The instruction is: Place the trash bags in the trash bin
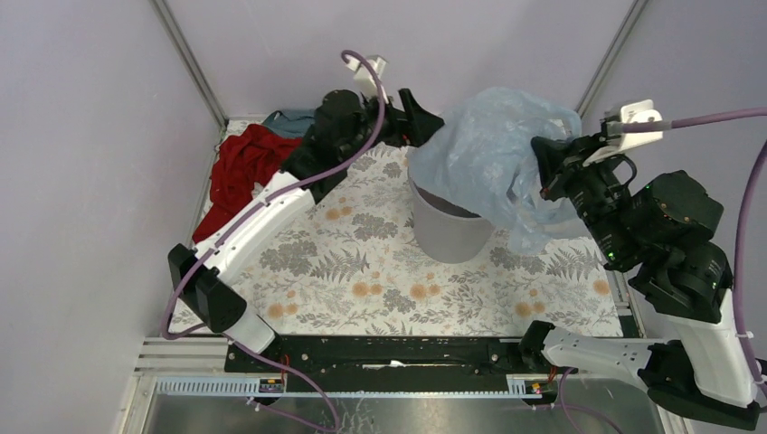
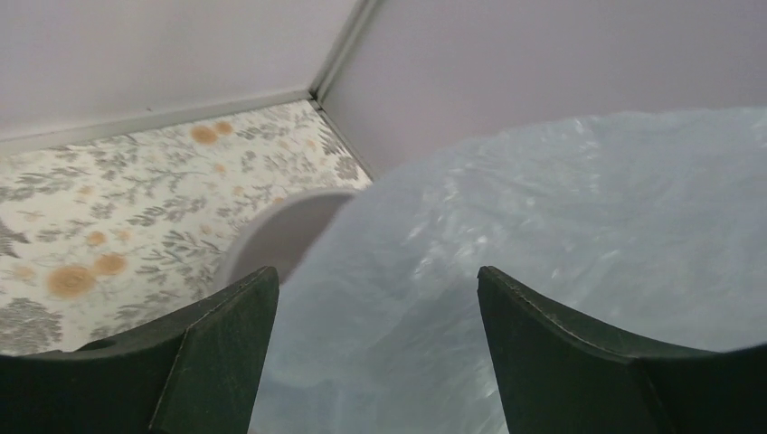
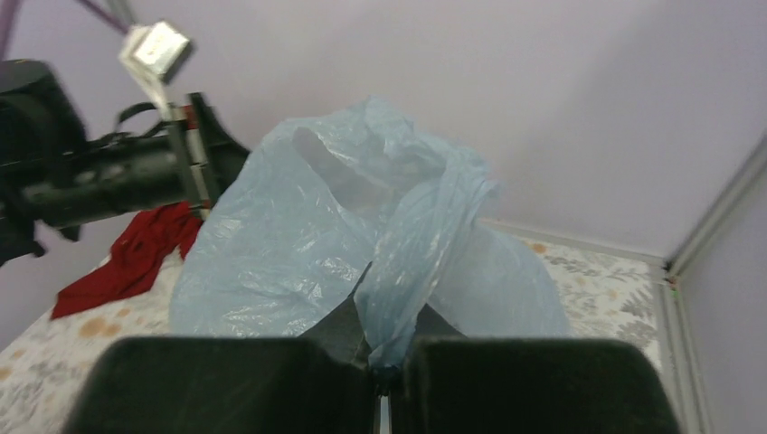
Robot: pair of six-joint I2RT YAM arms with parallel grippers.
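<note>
Trash bag (image 1: 493, 149), centre-right of the top view, billowed over trash bin (image 1: 448, 231), pinched in clamped right gripper (image 1: 543, 167), left gripper (image 1: 421, 122) spread wide at its left edge; insertion underway, next likely lowering and stuffing inside.

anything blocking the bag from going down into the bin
Nothing visible does. The trash bag hangs right over the trash bin, pinched by the right hand; the red cloth lies well off to the side.
</note>
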